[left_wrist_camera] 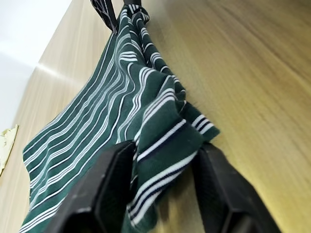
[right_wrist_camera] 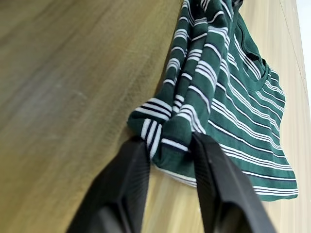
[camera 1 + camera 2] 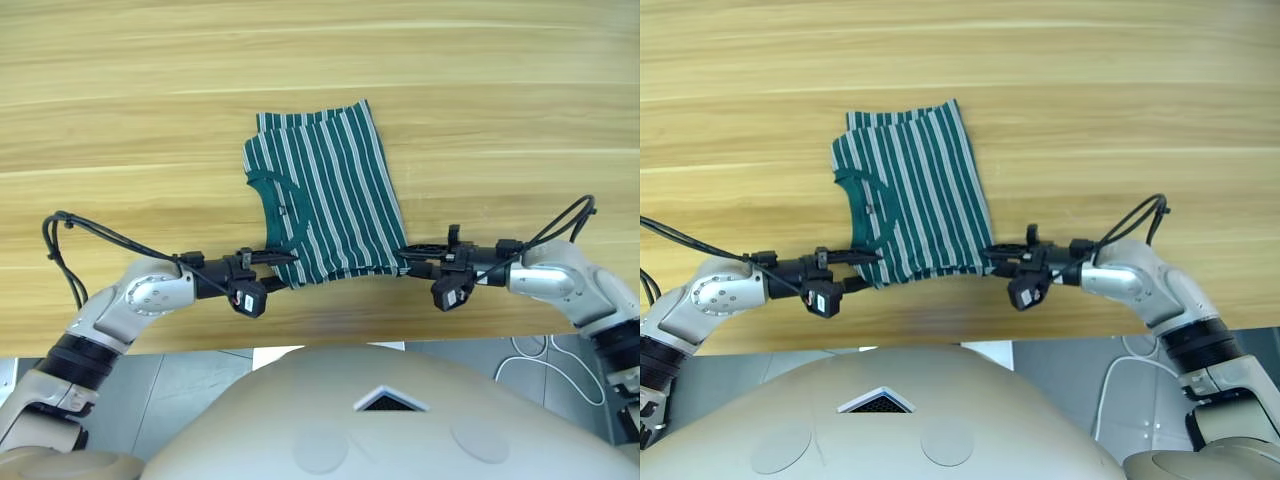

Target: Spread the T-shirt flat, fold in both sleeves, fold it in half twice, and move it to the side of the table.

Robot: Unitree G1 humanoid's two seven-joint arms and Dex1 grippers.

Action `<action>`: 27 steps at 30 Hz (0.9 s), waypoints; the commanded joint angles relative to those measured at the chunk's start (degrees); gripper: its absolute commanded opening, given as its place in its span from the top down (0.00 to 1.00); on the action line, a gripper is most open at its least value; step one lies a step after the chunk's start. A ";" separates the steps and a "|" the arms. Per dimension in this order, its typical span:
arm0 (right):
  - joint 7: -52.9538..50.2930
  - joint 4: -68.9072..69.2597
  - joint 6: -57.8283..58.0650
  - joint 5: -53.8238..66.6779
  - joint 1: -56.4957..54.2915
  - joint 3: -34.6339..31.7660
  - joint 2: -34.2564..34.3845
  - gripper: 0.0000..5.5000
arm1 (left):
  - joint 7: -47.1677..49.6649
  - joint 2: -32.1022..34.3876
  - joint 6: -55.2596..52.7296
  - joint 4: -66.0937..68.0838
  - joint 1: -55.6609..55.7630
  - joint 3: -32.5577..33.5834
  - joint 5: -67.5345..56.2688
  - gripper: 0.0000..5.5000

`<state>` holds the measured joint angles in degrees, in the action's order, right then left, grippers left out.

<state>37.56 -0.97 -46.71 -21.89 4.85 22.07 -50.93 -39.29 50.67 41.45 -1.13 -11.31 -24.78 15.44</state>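
While both arms are sitting low at the near edge of the table (image 3: 500,120), the T-shirt (image 3: 325,190) is lying mid-table as a broad striped panel. Its far end is resting flat on the wood, and its near end is stopping short of the table edge between the grippers.

- Left gripper (image 3: 275,258): jaws are pinching the near-left corner, with a bunched wad of cloth between them.
- Right gripper (image 3: 412,255): same on the near-right corner, jaws clamping a rolled bit of hem.
- The near hem is looking raised off the wood and sagging between the two grips, judging from the wrist views.

Risks from here, my read:
- Each grip is catching only a small bunch, so a corner could be sliding out once the cloth is taking tension.
- I can't tell whether the jaws are holding every layer. If not, a lower layer is staying behind and the fold is opening up.
- If the arms are travelling unevenly, the fold line is going skew.

Count: one T-shirt, two grippers, one table.
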 commanded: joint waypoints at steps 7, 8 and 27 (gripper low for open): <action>-0.64 -0.21 -0.39 2.59 -0.42 -0.67 1.64 0.97 | -3.27 0.63 -1.47 7.45 -0.21 -3.36 3.36 0.92; -0.42 0.39 -0.10 3.68 0.13 -0.70 1.57 0.97 | -3.32 0.08 -1.09 8.38 0.00 -3.40 1.98 0.94; -3.02 7.84 8.84 17.35 7.75 -7.17 6.06 0.97 | -3.06 -6.63 -0.05 5.94 -2.42 6.98 -30.02 1.00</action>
<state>35.01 8.66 -39.39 -3.80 15.70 15.20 -47.07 -42.78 46.11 42.49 2.14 -16.65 -19.81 -13.82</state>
